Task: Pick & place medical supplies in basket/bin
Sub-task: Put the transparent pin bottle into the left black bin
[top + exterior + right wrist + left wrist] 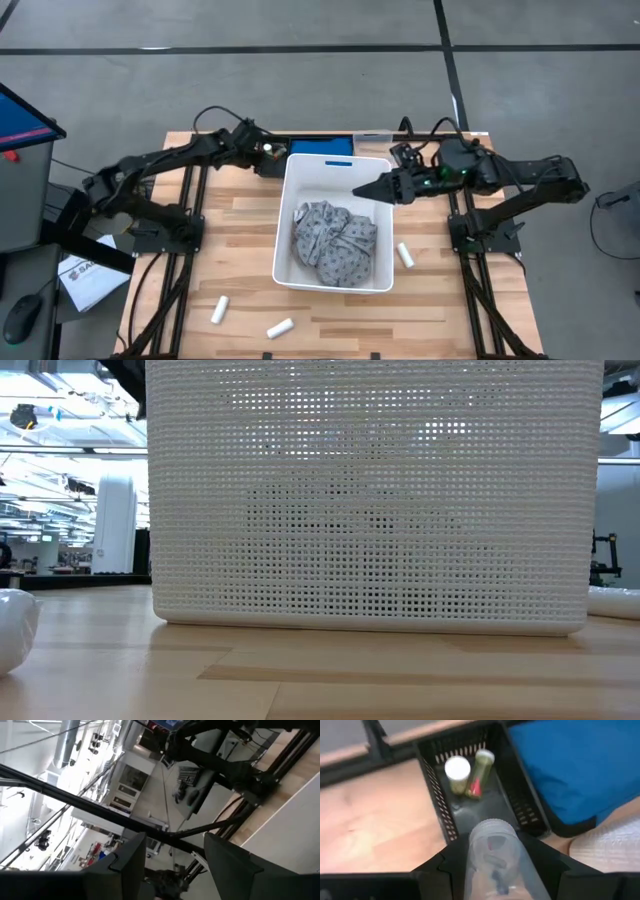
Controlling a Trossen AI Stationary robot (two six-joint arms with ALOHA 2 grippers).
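Speckled grey fabric point(333, 245) crumpled inside white tub point(286, 225); white rolls point(279, 327) scattered on counter point(240, 215); left gripper point(492, 870) clamped on clear vial point(492, 855); right gripper point(175, 855) apart above tub.

Occlusions, low and left wrist views

White basket point(370, 500) wall hides its contents from me; clear vial point(495, 860) in my left end effector point(496, 870) blurred, edge-cropped.

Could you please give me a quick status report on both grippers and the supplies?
Left gripper shut on clear vial, over black tray. Right gripper open, empty, above white basket. Grey fabric in basket; three white rolls on table. Nothing blocking.
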